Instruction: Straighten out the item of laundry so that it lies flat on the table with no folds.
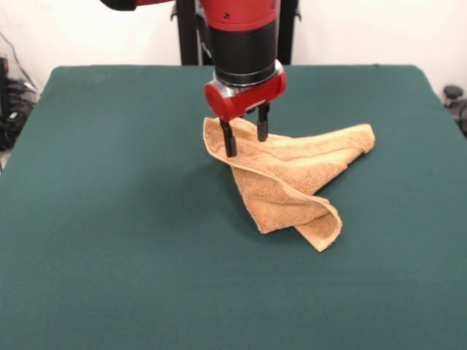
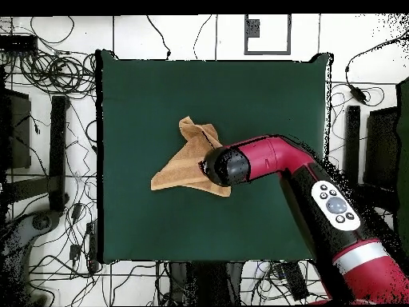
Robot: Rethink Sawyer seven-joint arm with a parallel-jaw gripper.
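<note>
The tan-orange towel [image 1: 292,179] lies crumpled in a rough triangle near the middle of the dark green table [image 1: 109,219]. One folded flap curls up at its near tip. My gripper [image 1: 246,146] is open, and its two black fingers stand down over the towel's far left corner, one at the edge and one on the cloth. In the overhead view the towel [image 2: 182,168] lies left of centre on the table [image 2: 264,104]. There the red arm's end [image 2: 228,165] covers the towel's right corner and hides the fingers. No white label shows.
The arm [image 2: 319,192] reaches in from the table's lower right in the overhead view. Cables and black stands [image 2: 57,144] lie on the floor round the table. The pedestal [image 1: 193,33] stands behind the table's far edge.
</note>
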